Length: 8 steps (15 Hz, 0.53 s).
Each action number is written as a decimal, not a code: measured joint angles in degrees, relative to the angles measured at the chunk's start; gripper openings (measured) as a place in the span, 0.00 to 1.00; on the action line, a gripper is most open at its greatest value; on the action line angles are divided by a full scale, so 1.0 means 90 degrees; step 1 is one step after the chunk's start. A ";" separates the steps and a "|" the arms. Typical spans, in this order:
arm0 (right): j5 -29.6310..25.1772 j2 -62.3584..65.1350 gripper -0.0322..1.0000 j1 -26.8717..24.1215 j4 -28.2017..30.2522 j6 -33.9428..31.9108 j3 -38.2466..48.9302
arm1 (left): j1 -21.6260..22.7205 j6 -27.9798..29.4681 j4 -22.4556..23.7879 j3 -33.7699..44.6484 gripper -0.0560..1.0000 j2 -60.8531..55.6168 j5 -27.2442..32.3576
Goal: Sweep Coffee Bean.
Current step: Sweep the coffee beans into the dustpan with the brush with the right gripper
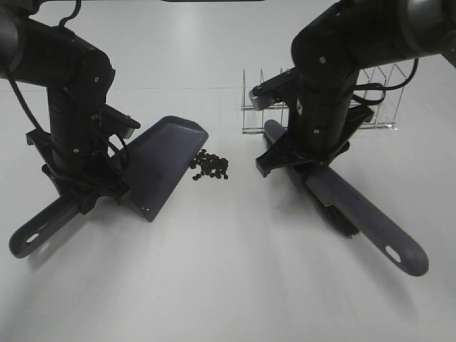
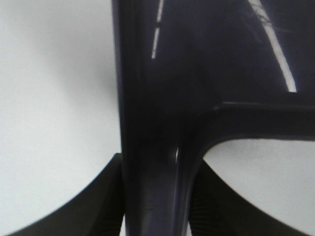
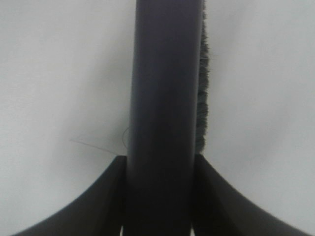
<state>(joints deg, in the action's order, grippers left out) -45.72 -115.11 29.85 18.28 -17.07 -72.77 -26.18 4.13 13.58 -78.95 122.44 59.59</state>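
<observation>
coffee beans (image 1: 210,167) lie in one small dark cluster on the white table (image 1: 228,299), between the two arms. just beside them, on the left arm's side, sits a purple-grey dustpan (image 1: 165,158). its wide open lip is turned toward the beans, likely so they can be pushed straight in. the left gripper (image 1: 84,191) pinches the dustpan's handle between its two fingers, and the left wrist view shows the handle clamped tight. the pan's tray looks empty, with no beans inside it. on the other side of the beans, a little apart, the right gripper (image 1: 305,158) pinches the body of a long brush (image 1: 370,222). the black bristles (image 1: 343,222) run along the edge facing the beans, low at the table, placed to drag them toward the pan. the sweep looks not yet begun. behind the right arm stands a wire rack (image 1: 381,96), and its slots appear to hold nothing.
</observation>
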 joint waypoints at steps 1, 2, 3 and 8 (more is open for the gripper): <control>-0.0013 -0.0083 0.33 0.0102 0.0006 0.0006 -0.0051 | 0.0000 -0.0006 -0.0006 0.0000 0.37 0.0000 0.0000; -0.0038 -0.0216 0.33 0.0242 0.0025 0.0000 -0.0229 | 0.0000 -0.0006 -0.0013 0.0000 0.37 0.0000 0.0006; -0.0127 -0.0357 0.33 0.0376 0.0006 0.0000 -0.0497 | 0.0000 -0.0019 -0.0025 0.0000 0.37 0.0000 0.0006; -0.1031 -0.1439 0.33 0.0509 -0.0910 0.0681 -0.2585 | 0.0000 -0.0153 -0.0331 0.0000 0.37 0.0000 0.0089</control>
<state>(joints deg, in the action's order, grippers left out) -55.00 -128.06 34.43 10.08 -10.94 -96.03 -26.18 2.75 10.60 -78.95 122.44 60.39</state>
